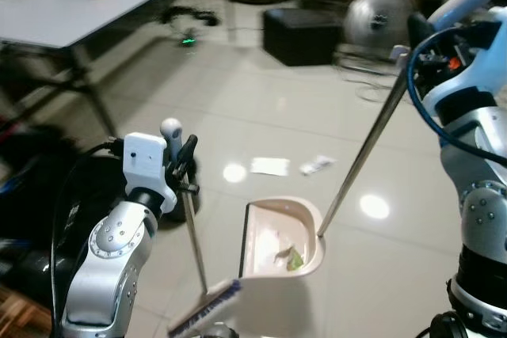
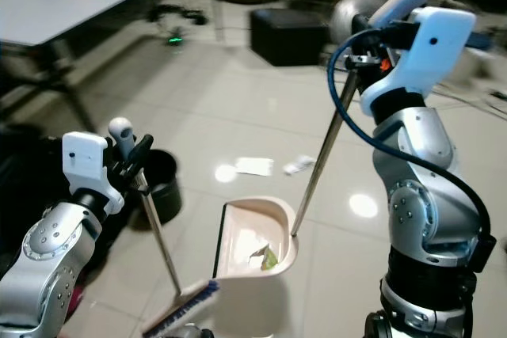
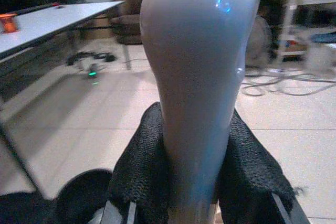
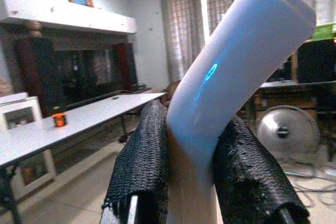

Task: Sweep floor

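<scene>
Both arms: silver metal segments, round joint housings ringed with small screws. White plastic wrist blocks. Blue cable loops at right wrist, black cable along left arm. Left gripper (image 3: 197,182) and right gripper (image 4: 197,182): black fingers, woven textured pads.

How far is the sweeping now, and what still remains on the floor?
Done: some scraps lie in the dustpan. In hand: the left pincer holds the broom, the right pincer the dustpan's long handle. Left: two paper scraps lie on the tiles beyond the pan.
</scene>
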### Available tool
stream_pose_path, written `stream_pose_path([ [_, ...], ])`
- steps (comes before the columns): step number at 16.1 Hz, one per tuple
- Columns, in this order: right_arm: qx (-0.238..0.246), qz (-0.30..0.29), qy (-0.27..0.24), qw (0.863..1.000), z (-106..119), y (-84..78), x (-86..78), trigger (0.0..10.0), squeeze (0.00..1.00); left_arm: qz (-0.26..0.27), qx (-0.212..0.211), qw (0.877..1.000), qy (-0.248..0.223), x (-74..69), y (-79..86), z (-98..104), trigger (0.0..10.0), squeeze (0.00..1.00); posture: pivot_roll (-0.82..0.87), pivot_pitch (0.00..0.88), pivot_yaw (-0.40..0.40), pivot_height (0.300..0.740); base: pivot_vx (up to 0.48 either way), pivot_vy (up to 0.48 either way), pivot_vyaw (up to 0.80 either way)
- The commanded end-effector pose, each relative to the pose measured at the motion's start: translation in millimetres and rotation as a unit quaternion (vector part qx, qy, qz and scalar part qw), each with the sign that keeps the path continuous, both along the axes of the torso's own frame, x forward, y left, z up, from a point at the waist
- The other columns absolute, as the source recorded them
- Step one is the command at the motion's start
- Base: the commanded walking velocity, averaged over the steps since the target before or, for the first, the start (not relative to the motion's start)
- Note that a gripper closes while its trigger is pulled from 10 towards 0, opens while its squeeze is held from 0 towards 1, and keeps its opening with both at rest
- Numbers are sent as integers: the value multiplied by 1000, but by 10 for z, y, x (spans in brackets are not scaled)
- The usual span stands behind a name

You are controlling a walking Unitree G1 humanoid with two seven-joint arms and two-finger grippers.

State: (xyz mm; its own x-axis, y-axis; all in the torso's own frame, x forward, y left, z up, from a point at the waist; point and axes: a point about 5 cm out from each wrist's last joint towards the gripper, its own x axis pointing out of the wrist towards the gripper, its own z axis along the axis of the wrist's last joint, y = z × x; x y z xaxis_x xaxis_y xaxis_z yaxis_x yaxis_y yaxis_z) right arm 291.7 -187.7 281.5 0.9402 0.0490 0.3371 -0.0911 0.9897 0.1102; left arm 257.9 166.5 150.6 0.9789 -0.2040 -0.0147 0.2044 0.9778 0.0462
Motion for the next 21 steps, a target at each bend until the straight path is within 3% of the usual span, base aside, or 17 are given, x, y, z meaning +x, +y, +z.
stream_pose_path([
  [1, 7, 8, -34, 999, 143, 38, 2, 10000, 0, 9, 12, 1000, -18, 0, 57, 54, 10000, 0, 14, 0, 46, 740, 285, 0, 800],
  [7, 13, 24, -52, 998, 258, 71, 54, 10000, 0, 7, 23, 1000, -14, 2, 53, 26, 10000, 0, 16, 3, 46, 740, 291, 0, 800],
  [17, 10, 35, -59, 998, 312, 93, 111, 10000, 0, 20, 18, 1000, -12, 26, 75, -5, 10000, 0, 27, 2, 35, 740, 304, 0, 107],
  [21, 44, 38, -59, 997, 283, 74, 138, 10000, 0, 23, 20, 999, -10, -7, 91, -21, 10000, 0, 39, 1, 25, 740, 312, 0, 138],
])
